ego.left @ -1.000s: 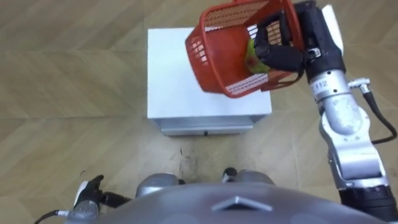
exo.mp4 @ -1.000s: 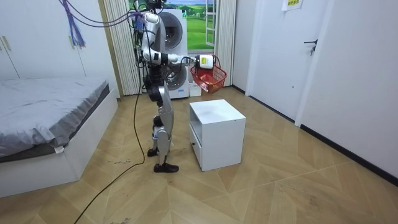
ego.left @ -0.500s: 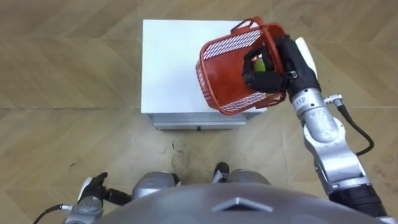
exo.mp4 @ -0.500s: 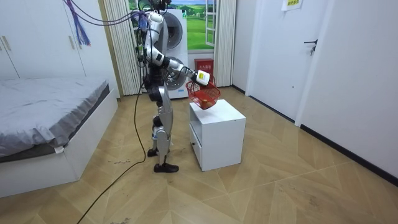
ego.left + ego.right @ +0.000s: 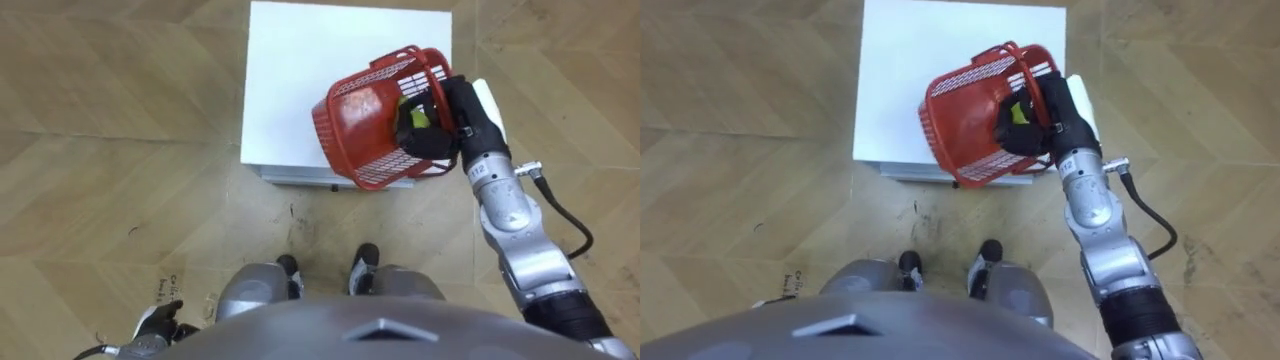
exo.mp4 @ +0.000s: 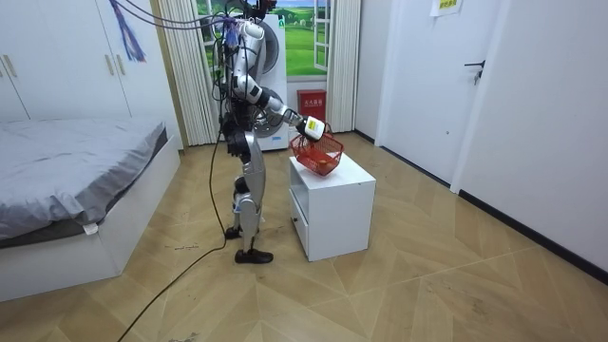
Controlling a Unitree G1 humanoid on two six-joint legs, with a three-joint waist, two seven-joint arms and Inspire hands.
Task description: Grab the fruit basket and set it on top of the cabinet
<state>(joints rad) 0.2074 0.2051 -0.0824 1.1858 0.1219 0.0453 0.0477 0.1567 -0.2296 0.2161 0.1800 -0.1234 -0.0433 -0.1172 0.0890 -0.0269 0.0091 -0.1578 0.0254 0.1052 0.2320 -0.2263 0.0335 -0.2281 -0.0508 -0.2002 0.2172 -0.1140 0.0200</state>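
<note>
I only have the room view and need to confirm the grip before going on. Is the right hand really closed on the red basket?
Observer: Yes. In the left eye view the right hand has its fingers curled over the near right edge of the red basket.
Operator: Is anything inside it?
Observer: A yellow-green fruit shows next to the fingers; I cannot tell what kind.
Operator: Where does it sit over the cabinet?
Observer: From above it is tilted and lies over the front right corner of the white cabinet, overlapping the front edge.
</note>
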